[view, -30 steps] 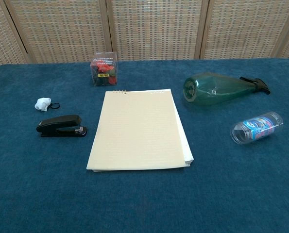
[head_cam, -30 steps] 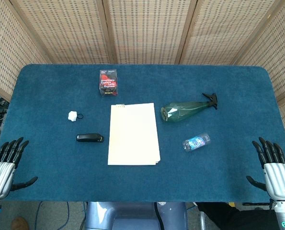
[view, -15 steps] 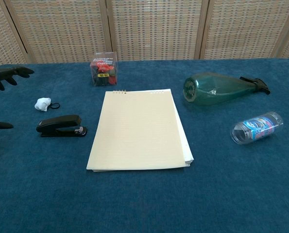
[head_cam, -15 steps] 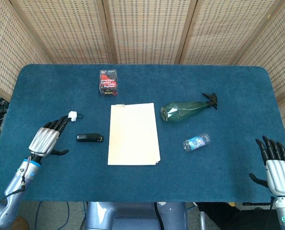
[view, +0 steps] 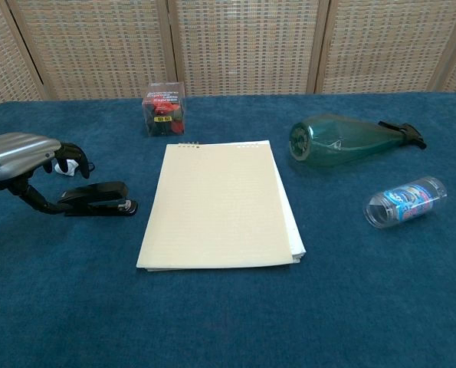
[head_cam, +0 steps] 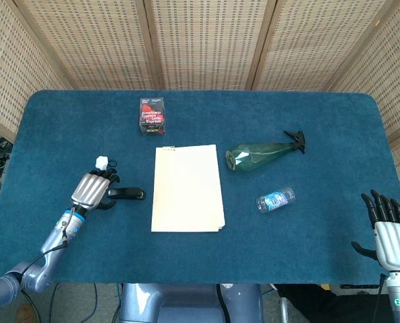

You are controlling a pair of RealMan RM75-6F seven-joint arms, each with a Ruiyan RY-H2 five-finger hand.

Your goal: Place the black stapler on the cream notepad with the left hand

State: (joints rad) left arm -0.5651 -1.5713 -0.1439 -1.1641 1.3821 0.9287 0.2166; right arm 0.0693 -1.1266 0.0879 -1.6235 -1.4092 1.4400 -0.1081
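Observation:
The black stapler (head_cam: 127, 194) (view: 97, 198) lies flat on the blue table, just left of the cream notepad (head_cam: 187, 188) (view: 216, 202). My left hand (head_cam: 92, 191) (view: 24, 159) hovers over the stapler's left end, fingers curled downward and thumb reaching beside it, holding nothing. My right hand (head_cam: 390, 232) hovers at the table's near right edge with fingers spread apart; only the head view shows it.
A small white object (head_cam: 102, 162) (view: 69, 162) lies behind my left hand. A clear box of red items (head_cam: 152, 115) (view: 163, 108) stands behind the notepad. A green spray bottle (head_cam: 261, 154) (view: 342, 139) and a small clear bottle (head_cam: 275, 198) (view: 405, 201) lie to the right.
My left hand has swept from the near left table edge in towards the stapler and now hangs over its left end. The right hand has sunk slightly.

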